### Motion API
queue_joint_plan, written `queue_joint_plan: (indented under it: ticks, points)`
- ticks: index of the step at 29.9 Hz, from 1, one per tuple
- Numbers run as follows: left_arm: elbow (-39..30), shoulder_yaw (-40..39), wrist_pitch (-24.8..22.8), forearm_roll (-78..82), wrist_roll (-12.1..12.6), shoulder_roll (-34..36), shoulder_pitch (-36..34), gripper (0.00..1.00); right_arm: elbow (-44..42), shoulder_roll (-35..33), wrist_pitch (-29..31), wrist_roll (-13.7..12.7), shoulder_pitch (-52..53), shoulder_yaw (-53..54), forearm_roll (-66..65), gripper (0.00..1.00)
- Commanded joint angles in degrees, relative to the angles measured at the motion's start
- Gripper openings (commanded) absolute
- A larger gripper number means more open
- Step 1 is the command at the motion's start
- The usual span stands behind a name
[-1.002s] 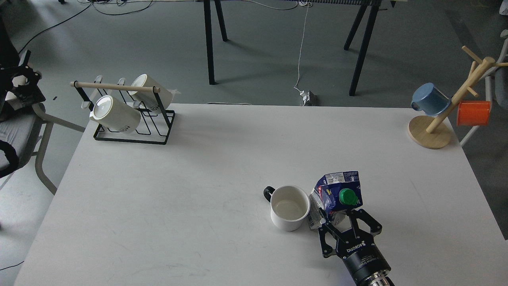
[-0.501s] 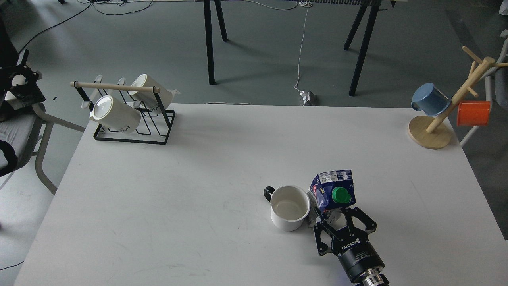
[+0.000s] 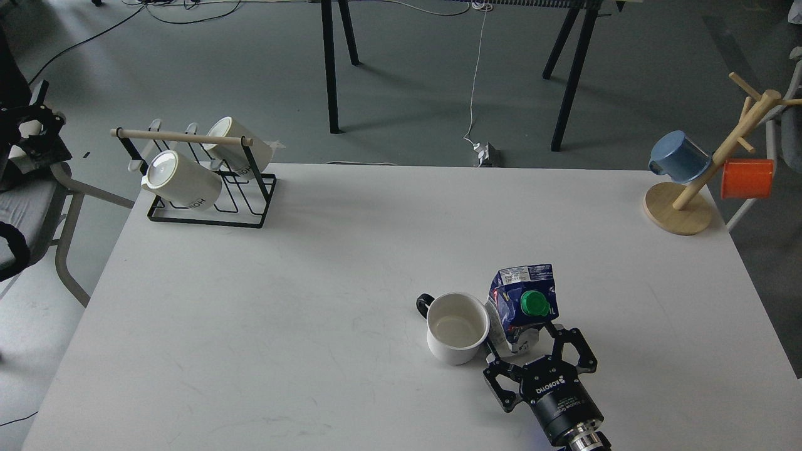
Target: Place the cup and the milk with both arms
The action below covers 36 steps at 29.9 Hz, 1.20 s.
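Milk carton (image 3: 523, 305) stands upright on the white counter (image 3: 313, 300), right of centre near the front edge, its long axis vertical and its green cap facing the camera. It touches or nearly touches the cup (image 3: 457, 327) on its left, whose black handle points left and away. The right arm enters from the bottom edge, and the right pincer (image 3: 532, 352) points up toward the carton's base. Its fingers are spread wide, flanking the carton's lower part and gripping nothing. The left pincer is out of view.
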Motion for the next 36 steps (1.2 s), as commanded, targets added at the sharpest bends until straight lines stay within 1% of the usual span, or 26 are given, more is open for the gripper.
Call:
queue_joint_plan:
  ticks: [1,7,9,13,16,22,27,29,33,35,36]
  points:
    - [0.0,0.0,0.0,0.0,0.0,-0.1,0.0,1.0,0.4,-0.4,0.0,0.0,-0.4,0.1,0.0,0.98]
    - [0.1,0.0,0.0,0.0,-0.1,0.0,0.0,1.0,1.2,-1.1,0.0,0.2,-1.9,1.2,0.0,0.98]
    - [0.0,-0.1,0.0,0.0,-0.1,0.5,0.0,1.0,2.7,-1.6,0.0,0.2,-3.1,1.2,0.0,0.98]
    - [0.0,-0.2,0.0,-0.1,0.0,1.6,-0.2,1.0,6.1,-5.4,0.0,0.2,-6.1,1.4,0.0,0.98]
    - [0.0,-0.2,0.0,-0.1,-0.1,1.6,-0.3,1.0,6.2,-8.1,0.0,-0.1,-6.3,0.9,-0.2,0.98]
    - [-0.1,-0.2,-0.1,-0.1,-0.1,1.2,-0.5,1.0,6.3,-10.9,0.0,-0.2,-7.8,1.2,-1.7,0.98]
    - [-0.2,-0.6,-0.7,-0.3,-0.1,1.4,-0.4,1.0,9.8,-18.4,0.0,-0.2,-9.0,7.5,-1.5,0.98]
    - [-0.2,-0.7,-0.9,-0.3,-0.1,1.6,-0.3,1.0,9.8,-19.5,0.0,0.0,-8.7,11.2,-1.6,0.98]
    - [-0.2,-0.6,-0.7,-0.4,-0.1,1.6,-0.2,1.0,7.7,-18.8,0.0,0.2,-5.0,23.1,-1.7,0.99]
    - [-0.2,-0.6,-0.7,-0.4,0.0,1.4,-0.3,1.0,3.9,-18.1,0.0,0.2,1.0,26.9,-2.2,0.99]
    - [-0.2,-0.5,-0.7,-0.4,0.1,1.3,-0.4,1.0,1.5,-18.0,0.0,0.2,4.3,27.0,-2.6,0.99]
